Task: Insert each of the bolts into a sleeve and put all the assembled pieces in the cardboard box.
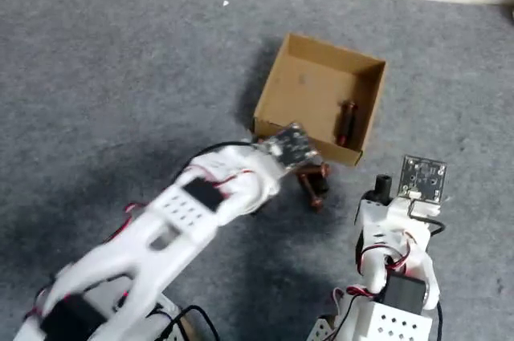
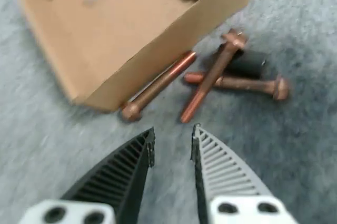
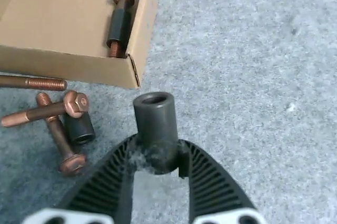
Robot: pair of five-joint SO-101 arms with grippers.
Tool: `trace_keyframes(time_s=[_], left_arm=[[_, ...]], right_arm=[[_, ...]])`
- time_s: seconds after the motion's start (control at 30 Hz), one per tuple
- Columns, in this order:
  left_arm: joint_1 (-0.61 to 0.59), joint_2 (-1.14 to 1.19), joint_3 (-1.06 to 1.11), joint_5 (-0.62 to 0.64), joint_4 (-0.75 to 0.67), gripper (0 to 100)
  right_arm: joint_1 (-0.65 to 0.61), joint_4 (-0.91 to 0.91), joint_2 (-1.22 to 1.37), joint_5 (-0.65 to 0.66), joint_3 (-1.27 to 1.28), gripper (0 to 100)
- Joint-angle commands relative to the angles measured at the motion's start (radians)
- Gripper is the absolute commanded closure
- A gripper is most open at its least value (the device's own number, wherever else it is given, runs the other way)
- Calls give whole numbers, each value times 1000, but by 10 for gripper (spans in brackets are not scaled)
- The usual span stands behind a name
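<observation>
Right gripper [image 3: 157,153] clamps a sleeve [image 3: 154,121] upright by its base. Left gripper [image 2: 172,139] hangs slightly parted, just short of three loose bolts [image 2: 210,76] beside the box [image 2: 174,23]. Bolts likely stiff, heavy, slick; grip mid-shank, near the head.

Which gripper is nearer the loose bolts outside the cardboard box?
Left. The left gripper hangs open right by the bolts; the right gripper, shut on a sleeve, sits farther aside.

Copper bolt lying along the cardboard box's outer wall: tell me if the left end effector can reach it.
Probably yes: the open left end effector faces the copper bolt over bare grey carpet, though the cardboard box wall crowds one side.
</observation>
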Motion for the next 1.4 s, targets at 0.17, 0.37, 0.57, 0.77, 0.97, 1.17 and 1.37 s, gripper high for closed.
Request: trace_keyframes(time_s=[0.17,0.37,0.57,0.77,0.97,1.17,1.37], left_arm=[[62,433,-354,-5,-46,859],[67,595,-475,-5,-46,861],[114,671,-542,-8,-44,863],[119,647,-527,-6,-40,864],[128,452,-403,-3,-40,864],[128,289,-291,43,-44,859],[137,343,-295,66,-44,859]], right_arm=[[5,-33,-16,-9,-8,993],[4,-33,-16,-8,-8,993],[4,-33,-16,-8,-8,993],[4,-33,-16,-5,-4,993],[4,-33,-16,-5,-4,993],[4,-33,-16,-5,-4,993],[4,-33,-16,-3,-4,993]])
